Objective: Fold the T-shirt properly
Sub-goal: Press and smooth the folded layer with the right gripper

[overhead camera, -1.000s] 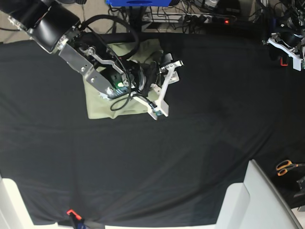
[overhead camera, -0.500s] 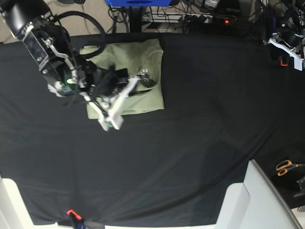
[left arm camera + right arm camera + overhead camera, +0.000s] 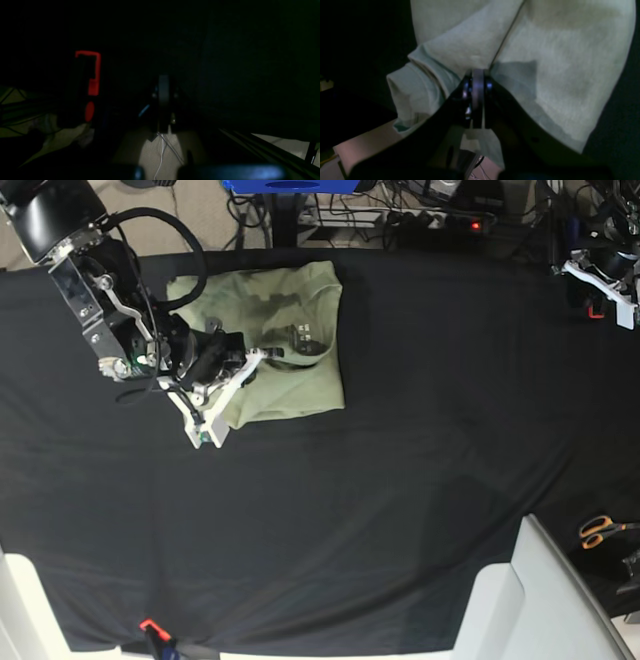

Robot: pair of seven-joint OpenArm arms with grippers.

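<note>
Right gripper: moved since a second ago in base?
Yes. The right gripper has swung toward the image's left, from the T-shirt's right edge to its lower-left corner. The shirt itself lies about where it was.

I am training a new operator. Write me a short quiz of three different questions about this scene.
1. True or false: the T-shirt lies spread out flat, unfolded.
2. Which gripper is over the shirt? A. left gripper B. right gripper
3. Fill in: the scissors have ____ handles.

Key: 1. False, it is folded into a compact block. 2. B; the left gripper is parked at the table's far corner. 3. Orange.
</note>
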